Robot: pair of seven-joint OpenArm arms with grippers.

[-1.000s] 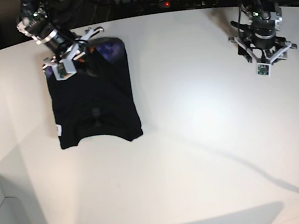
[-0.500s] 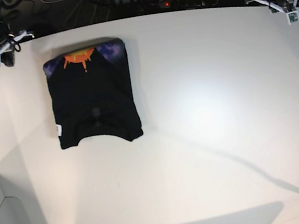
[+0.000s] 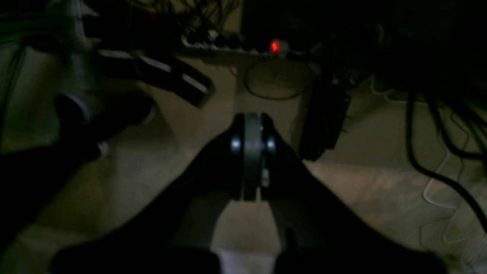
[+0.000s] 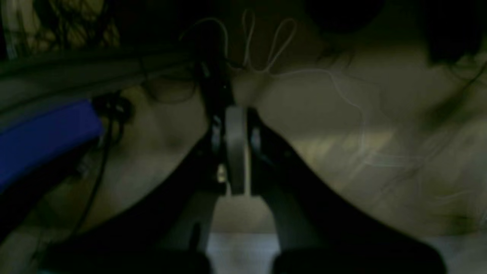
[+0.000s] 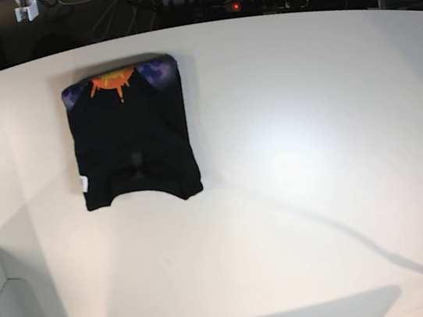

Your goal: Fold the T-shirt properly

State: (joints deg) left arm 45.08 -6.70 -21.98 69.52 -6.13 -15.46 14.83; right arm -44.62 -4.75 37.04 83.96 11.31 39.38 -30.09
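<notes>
Grippers clenched on nothing, I see both: left gripper (image 3: 251, 160), right gripper (image 4: 236, 152), over dim cabled floor off the counter (image 5: 290, 155). T-shirt (image 5: 131, 134) lies folded into a black cloth rectangle, counter's far-left area, orange print showing.

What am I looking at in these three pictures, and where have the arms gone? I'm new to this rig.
It is a robot with two arms, each ending in a two-fingered gripper.

The base view looks down on a white table. On it lies the black T-shirt, folded into a compact rectangle, with an orange-and-purple print at its far edge and a small white tag on one side. Nothing touches it.

The two dark pictures come from cameras on the wrists. Each looks along its own gripper: the left gripper and the right gripper both have their jaws shut on nothing. Behind them are only floor and cables, so both arms are pulled back beyond the table's far edge.
</notes>
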